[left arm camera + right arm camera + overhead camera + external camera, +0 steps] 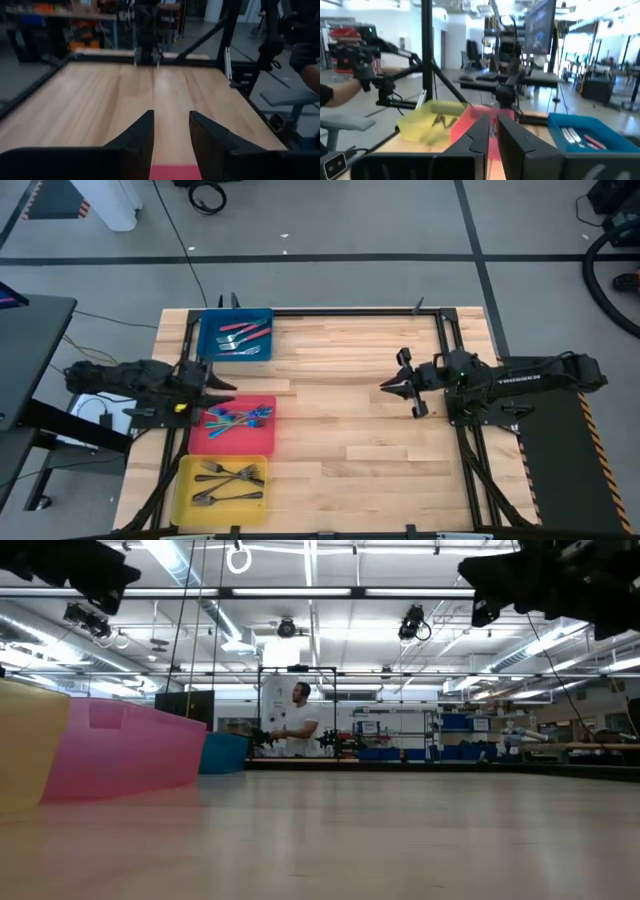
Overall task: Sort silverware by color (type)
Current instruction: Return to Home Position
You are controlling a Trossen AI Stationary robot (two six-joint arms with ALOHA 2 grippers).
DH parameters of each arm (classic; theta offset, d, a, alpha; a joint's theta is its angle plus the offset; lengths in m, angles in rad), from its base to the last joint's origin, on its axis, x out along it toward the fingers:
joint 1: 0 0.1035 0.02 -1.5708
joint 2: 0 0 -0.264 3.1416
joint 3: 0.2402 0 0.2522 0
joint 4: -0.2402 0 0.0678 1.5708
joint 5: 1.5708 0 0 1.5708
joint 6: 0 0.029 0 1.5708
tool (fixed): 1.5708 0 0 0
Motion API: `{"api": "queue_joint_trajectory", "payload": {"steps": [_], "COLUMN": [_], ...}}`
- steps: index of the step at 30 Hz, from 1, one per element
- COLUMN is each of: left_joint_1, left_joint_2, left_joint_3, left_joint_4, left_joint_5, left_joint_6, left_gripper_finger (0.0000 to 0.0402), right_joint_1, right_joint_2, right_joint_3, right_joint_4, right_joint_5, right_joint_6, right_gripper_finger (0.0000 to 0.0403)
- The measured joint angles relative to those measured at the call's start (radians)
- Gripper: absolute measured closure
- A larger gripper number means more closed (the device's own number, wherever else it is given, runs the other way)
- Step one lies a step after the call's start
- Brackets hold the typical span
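1. Along the wooden table's (340, 430) left edge, the silverware lies sorted. The red-handled utensils (245, 337) are in the flat blue plastic tray (203, 330), the blue-handled ones (240, 417) in the red tray (200, 442), and the dark grey metal forks (230, 480) in the yellow tray (184, 485).
2. The left gripper (222, 387) hangs over the red tray's near rim, its fingers apart and holding nothing. A low or sideways pull-back could catch that wall, shove the tray, and spill blue handles toward their neighbours.
3. The right gripper (385, 387) is over bare wood, well apart from the trays, its fingers drawn almost together and holding nothing. It looks like little hazard.
4. Any piece hidden under the left arm would go unsorted; I cannot tell.
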Motion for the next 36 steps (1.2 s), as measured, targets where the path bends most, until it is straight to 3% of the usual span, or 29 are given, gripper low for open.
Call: {"api": "queue_joint_trajectory", "payload": {"steps": [6,14,22,25,36], "left_joint_1": [0.0,0.0,0.0,0.0,0.0], "left_joint_2": [-0.001,-0.001,-0.001,-0.001,-0.001], "left_joint_3": [-0.123,-0.268,-0.346,-0.376,-0.39], "left_joint_4": [0.182,0.269,0.326,0.368,0.398], "left_joint_5": [-0.002,-0.003,-0.003,-0.002,-0.001], "left_joint_6": [0.03,0.071,0.067,0.067,0.069], "left_gripper_finger": [0.0278,0.0278,0.0278,0.0278,0.0278], "right_joint_1": [0.0,0.0,0.0,0.0,0.0], "right_joint_2": [-0.011,-0.009,-0.009,-0.001,0.088], "right_joint_3": [-0.058,-0.116,-0.126,-0.126,-0.134], "right_joint_4": [0.038,0.045,0.009,-0.016,-0.054], "right_joint_5": [-0.001,-0.001,-0.006,-0.059,-0.108], "right_joint_6": [-0.007,-0.02,-0.061,-0.064,-0.066], "right_gripper_finger": [0.036,0.036,0.036,0.036,0.036]}}
